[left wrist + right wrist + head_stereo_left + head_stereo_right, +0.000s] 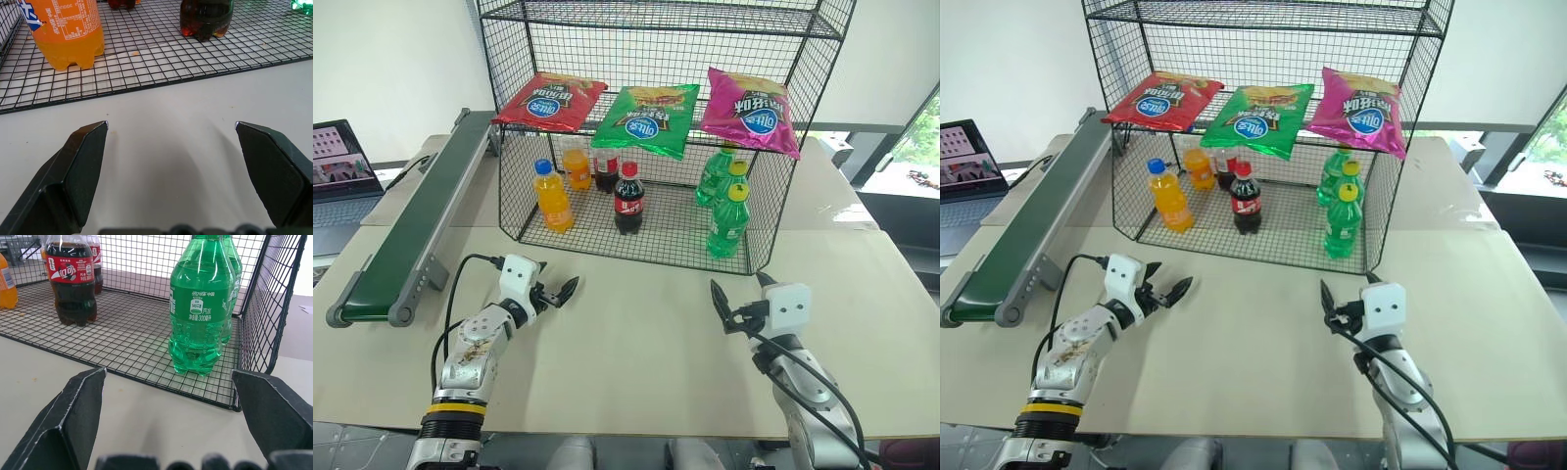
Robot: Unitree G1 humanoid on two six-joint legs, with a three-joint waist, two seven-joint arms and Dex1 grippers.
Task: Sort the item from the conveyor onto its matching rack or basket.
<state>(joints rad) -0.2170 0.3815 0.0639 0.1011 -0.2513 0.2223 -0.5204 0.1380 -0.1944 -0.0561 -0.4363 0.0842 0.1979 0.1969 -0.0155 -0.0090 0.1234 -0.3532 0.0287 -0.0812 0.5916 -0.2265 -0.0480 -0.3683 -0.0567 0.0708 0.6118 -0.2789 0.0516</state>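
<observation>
The item, a red chip bag (pixel 550 101), lies on the left end of the middle shelf of the black wire rack (pixel 822 69), beside a green bag (pixel 649 119) and a magenta bag (pixel 749 111). The dark green conveyor (pixel 421 220) runs along the table's left side with nothing on its belt. My left gripper (pixel 558 287) hovers open over the table in front of the rack's lower left corner, holding nothing. In its wrist view, the left gripper (pixel 171 126) faces an orange bottle (pixel 66 34). On the right, my right gripper (pixel 737 284) is also open and holds nothing.
The rack's bottom tier holds orange bottles (pixel 552 196), cola bottles (pixel 628 199) and green bottles (pixel 728 220). A laptop (pixel 337 162) stands at the far left beyond the conveyor. The beige table (pixel 636 343) lies bare between the grippers.
</observation>
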